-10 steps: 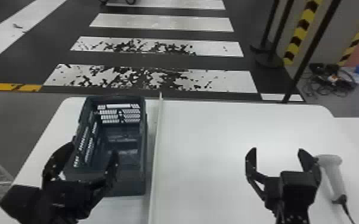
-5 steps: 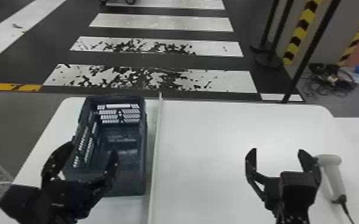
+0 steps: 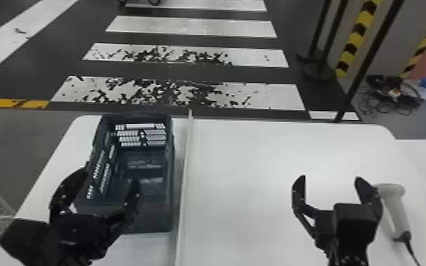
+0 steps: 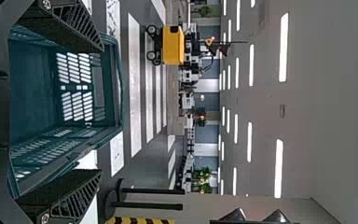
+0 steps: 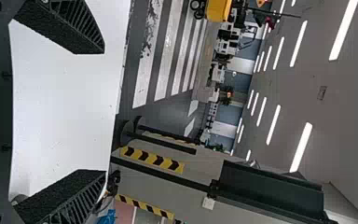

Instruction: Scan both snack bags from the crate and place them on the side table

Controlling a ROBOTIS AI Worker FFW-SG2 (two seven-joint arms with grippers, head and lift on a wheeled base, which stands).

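No visible change in the head view, from a second ago, to now

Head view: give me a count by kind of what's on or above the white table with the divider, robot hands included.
Crate: 1
Handheld scanner: 1
Divider: 1
Robot hands, left hand and right hand: 2
Total: 5

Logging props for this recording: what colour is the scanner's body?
The scanner is pale grey to white, seen best in the head view.
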